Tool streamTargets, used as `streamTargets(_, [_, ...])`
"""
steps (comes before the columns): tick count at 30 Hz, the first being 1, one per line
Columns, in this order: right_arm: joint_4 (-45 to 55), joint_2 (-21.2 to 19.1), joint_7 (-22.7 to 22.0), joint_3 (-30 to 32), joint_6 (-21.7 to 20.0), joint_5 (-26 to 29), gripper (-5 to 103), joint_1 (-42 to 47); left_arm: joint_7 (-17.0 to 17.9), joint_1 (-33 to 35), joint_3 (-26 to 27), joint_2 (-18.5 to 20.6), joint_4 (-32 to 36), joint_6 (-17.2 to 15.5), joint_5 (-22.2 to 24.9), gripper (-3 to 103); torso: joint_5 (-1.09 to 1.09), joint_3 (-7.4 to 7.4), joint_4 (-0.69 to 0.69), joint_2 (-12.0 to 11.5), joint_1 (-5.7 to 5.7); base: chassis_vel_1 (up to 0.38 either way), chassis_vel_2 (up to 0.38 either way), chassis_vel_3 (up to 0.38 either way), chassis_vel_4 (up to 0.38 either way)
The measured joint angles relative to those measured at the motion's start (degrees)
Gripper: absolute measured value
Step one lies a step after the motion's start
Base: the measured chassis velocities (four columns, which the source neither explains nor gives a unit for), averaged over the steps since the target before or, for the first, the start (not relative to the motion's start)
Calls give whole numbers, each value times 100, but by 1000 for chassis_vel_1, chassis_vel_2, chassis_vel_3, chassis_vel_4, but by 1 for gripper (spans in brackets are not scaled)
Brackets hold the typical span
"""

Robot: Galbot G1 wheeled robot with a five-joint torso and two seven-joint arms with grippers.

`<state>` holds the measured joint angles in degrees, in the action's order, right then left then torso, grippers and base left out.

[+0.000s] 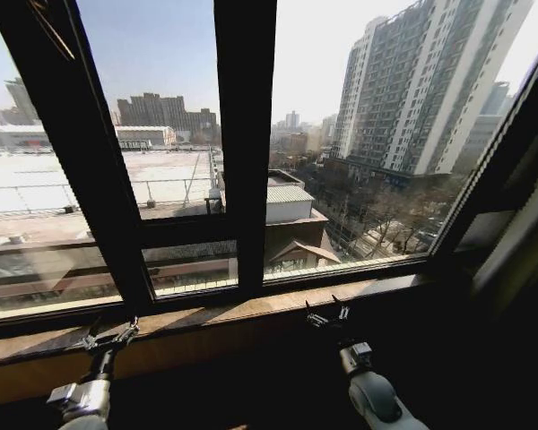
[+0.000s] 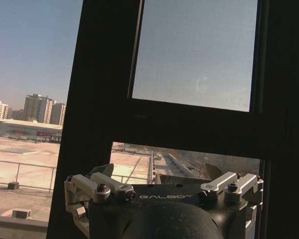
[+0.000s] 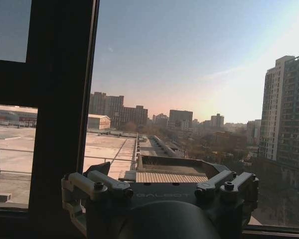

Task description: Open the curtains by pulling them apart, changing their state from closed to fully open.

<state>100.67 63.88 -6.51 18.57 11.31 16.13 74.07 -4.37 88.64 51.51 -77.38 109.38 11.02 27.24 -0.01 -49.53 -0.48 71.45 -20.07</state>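
Observation:
The window glass (image 1: 359, 134) stands bare in front of me, with the city outside in plain sight. At the far right edge a greyish pleated strip (image 1: 524, 228) hangs beside the frame; it looks like the curtains drawn aside, though I cannot be sure. My left gripper (image 1: 109, 333) (image 2: 159, 172) is open, low in front of the wooden sill (image 1: 206, 318), holding nothing. To its right, my right gripper (image 1: 326, 313) (image 3: 162, 172) is also open and empty, just below the sill.
Thick black window frame bars (image 1: 244, 134) split the panes: one slanted bar at left (image 1: 72, 152), a cross rail (image 1: 188, 233) low down. A mesh screen pane (image 2: 197, 50) sits above the left gripper. Dark wall lies below the sill.

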Motion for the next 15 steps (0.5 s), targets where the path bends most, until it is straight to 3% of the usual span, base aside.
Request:
streamTargets(7, [0, -1, -1, 1, 0, 0, 100, 0, -1, 0, 0, 0, 1, 1, 0, 100, 4, 0, 0, 0, 0, -98, -123, 144, 146])
streamTargets(12, [0, 2, 0, -2, 0, 0, 100, 0, 2, 0, 2, 2, -2, 0, 0, 100, -6, 0, 2, 0, 0, 16, 2, -8, -3])
streamTargets(15, [0, 2, 1, -2, 0, 0, 100, 0, 3, 0, 4, 3, -2, 1, 0, 100, -1, 0, 2, 0, 0, 108, 5, -104, 9])
